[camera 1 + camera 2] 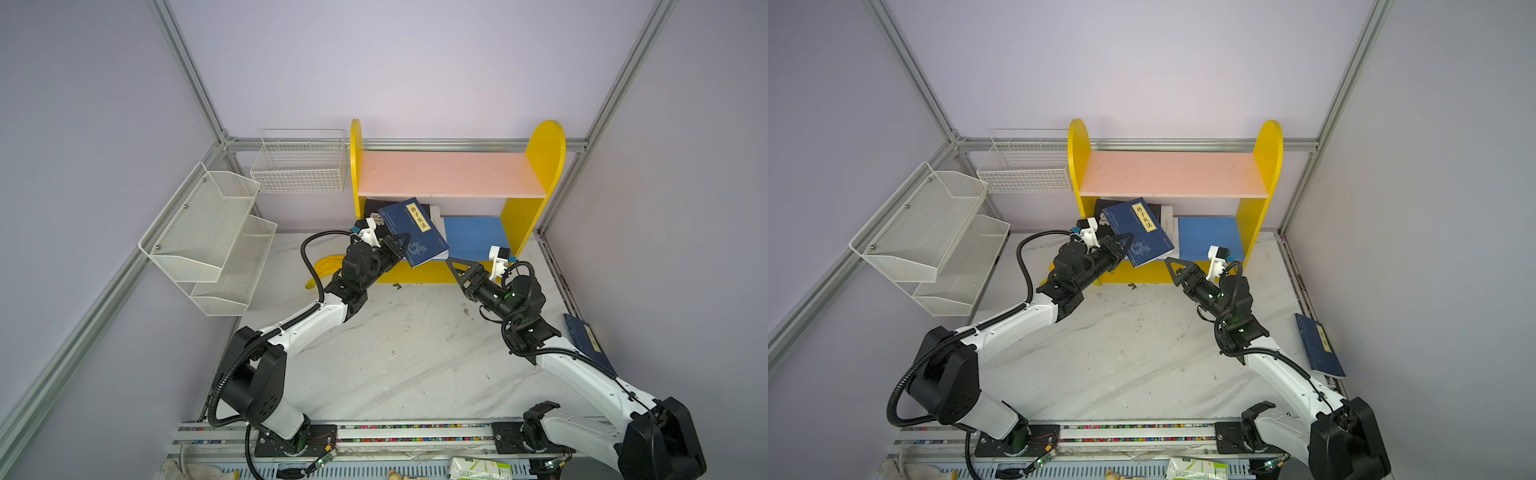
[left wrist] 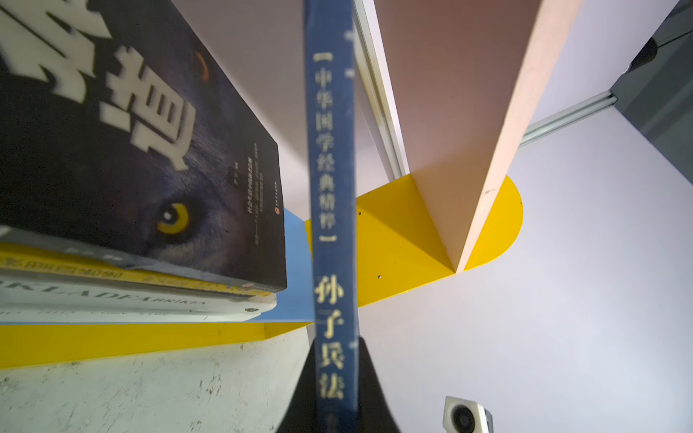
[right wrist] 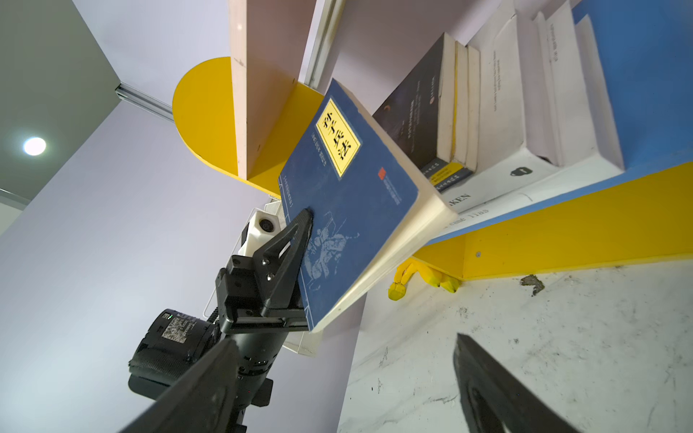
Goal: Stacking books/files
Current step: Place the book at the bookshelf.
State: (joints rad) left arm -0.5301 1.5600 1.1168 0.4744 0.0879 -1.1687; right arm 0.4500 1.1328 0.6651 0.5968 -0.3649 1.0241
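My left gripper (image 1: 398, 246) (image 2: 336, 346) is shut on a navy book with a yellow label (image 1: 415, 232) (image 1: 1140, 232) (image 3: 356, 198), gripping it at its lower corner. The book hangs tilted over a stack lying on the blue lower shelf (image 1: 473, 237). A black wolf-eyed book (image 2: 131, 150) (image 3: 416, 123) tops that stack, with a yellow book (image 2: 75, 266) and a large white book (image 3: 517, 112) beneath. A second navy book (image 1: 588, 340) (image 1: 1318, 345) lies at the table's right edge. My right gripper (image 1: 454, 266) (image 3: 345, 341) is open and empty, just in front of the shelf's base.
The yellow shelf unit (image 1: 515, 224) has a bare pink top board (image 1: 449, 172). Yellow bananas (image 1: 322, 266) (image 3: 423, 277) lie at its left foot. A wire basket (image 1: 299, 166) and a white mesh rack (image 1: 208, 232) hang at the left. The marble tabletop (image 1: 395, 353) spreads in front.
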